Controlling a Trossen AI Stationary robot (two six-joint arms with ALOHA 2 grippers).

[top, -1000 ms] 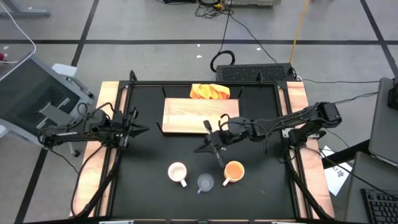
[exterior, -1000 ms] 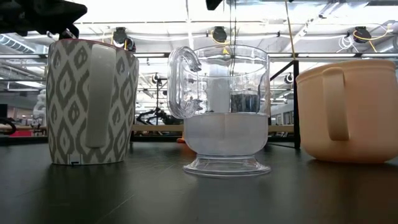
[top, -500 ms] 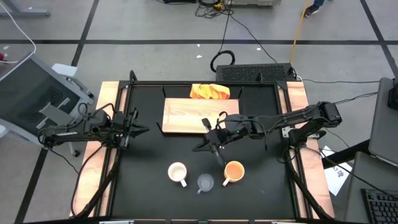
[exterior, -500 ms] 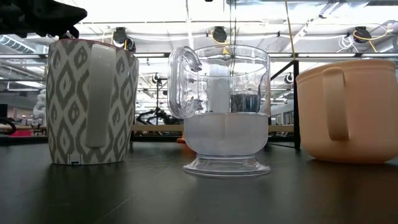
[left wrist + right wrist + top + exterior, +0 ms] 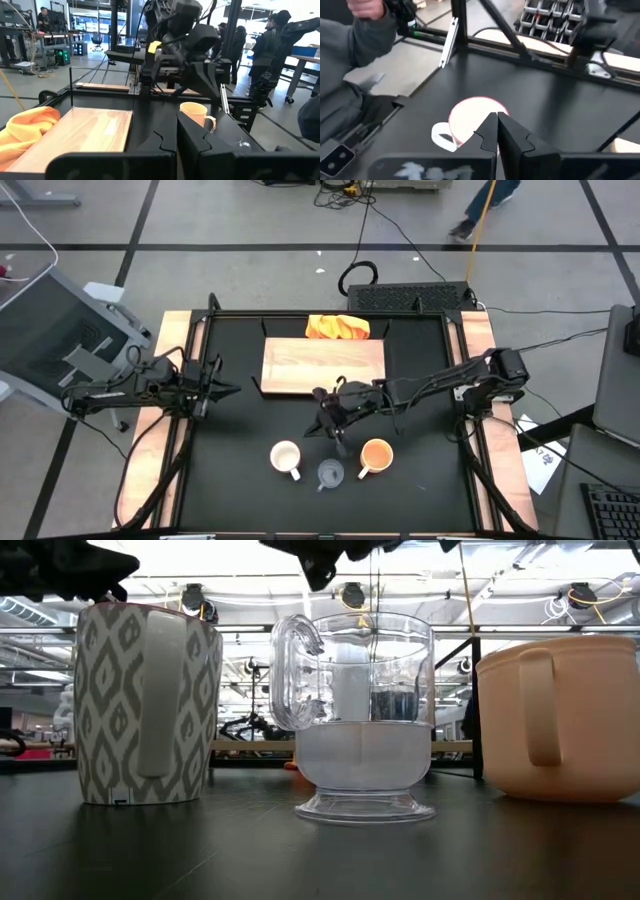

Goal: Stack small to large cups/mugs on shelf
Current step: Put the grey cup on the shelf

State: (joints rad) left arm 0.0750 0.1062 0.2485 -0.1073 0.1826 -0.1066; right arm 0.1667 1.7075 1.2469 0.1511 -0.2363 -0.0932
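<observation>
Reach phase, nothing lifted yet. Right gripper (image 5: 326,425) at centre of the high view, just below the lower edge of the shelf (image 5: 300,360) and above the row of vessels; fingers pressed together, nothing between them. In the right wrist view, closed fingertips aimed down at the white mug (image 5: 475,120), pink-edged rim and handle visible on the black table (image 5: 240,500).

Left gripper (image 5: 212,388) parked at mid-left of the high view, well apart from the cups, likewise shut and empty; waiting only.

Three vessels in a row in the lower centre of the high view: white mug (image 5: 286,457) at left, clear glass cup (image 5: 330,473) in the middle, orange mug (image 5: 376,453) at right. All upright on the table, none on the shelf. From the low view: patterned white mug (image 5: 145,705) at left, glass cup (image 5: 362,710) at centre, orange mug (image 5: 565,715) at right, close beside one another but apparently not touching. Orange cloth (image 5: 338,327) touching the shelf's top edge.

Judged step: approach to the first pick, most likely the white mug, going by where the right wrist camera points. No part of the stacking done so far.

Next move, as a judgement: fingers to be spread before any descent, then lowered over a wall or handle of the chosen mug, clear of the glass cup just beside it. Risk: a nudge to the neighbouring glass cup during closure.
</observation>
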